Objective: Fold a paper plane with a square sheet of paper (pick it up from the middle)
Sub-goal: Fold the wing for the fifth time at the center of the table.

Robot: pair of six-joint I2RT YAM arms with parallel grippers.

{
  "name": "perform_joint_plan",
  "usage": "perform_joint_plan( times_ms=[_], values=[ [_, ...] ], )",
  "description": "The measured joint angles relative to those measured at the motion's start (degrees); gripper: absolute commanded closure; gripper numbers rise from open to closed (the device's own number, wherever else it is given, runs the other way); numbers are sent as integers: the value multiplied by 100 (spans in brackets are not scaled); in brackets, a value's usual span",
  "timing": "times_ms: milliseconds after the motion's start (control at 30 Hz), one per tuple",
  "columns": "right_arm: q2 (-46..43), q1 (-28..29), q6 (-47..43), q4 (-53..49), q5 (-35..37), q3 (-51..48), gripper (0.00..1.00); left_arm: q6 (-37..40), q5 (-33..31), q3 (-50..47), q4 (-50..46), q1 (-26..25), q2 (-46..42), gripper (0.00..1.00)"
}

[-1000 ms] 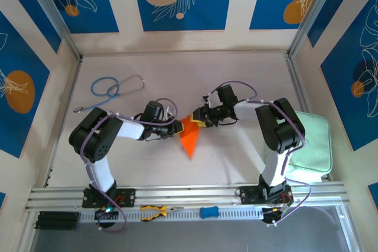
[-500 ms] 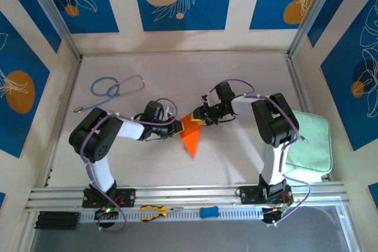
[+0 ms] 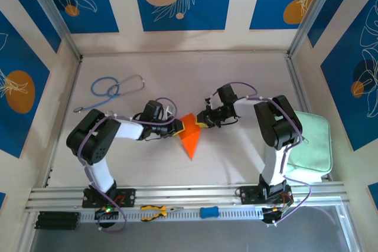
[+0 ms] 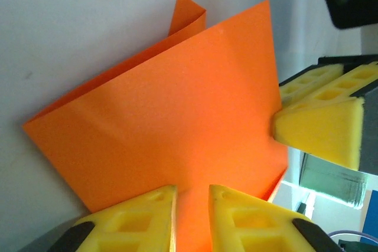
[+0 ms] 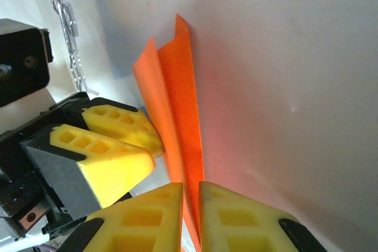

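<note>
Orange paper plane (image 3: 190, 138) between near-closed left claw (image 4: 192, 199), right claw (image 5: 190, 193)

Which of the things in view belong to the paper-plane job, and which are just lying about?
Job: folded orange paper, left hand, right hand.
Lying about: stethoscope, pale green pad, yellow-handled pliers, small blue item.
</note>
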Motion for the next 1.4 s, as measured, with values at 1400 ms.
perform_joint_plan(
  times_ms=[1400],
  values=[
    [-1473, 564, 2516, 1825, 1436, -2059, 70, -317, 219, 151, 592, -52, 577, 91]
  ],
)
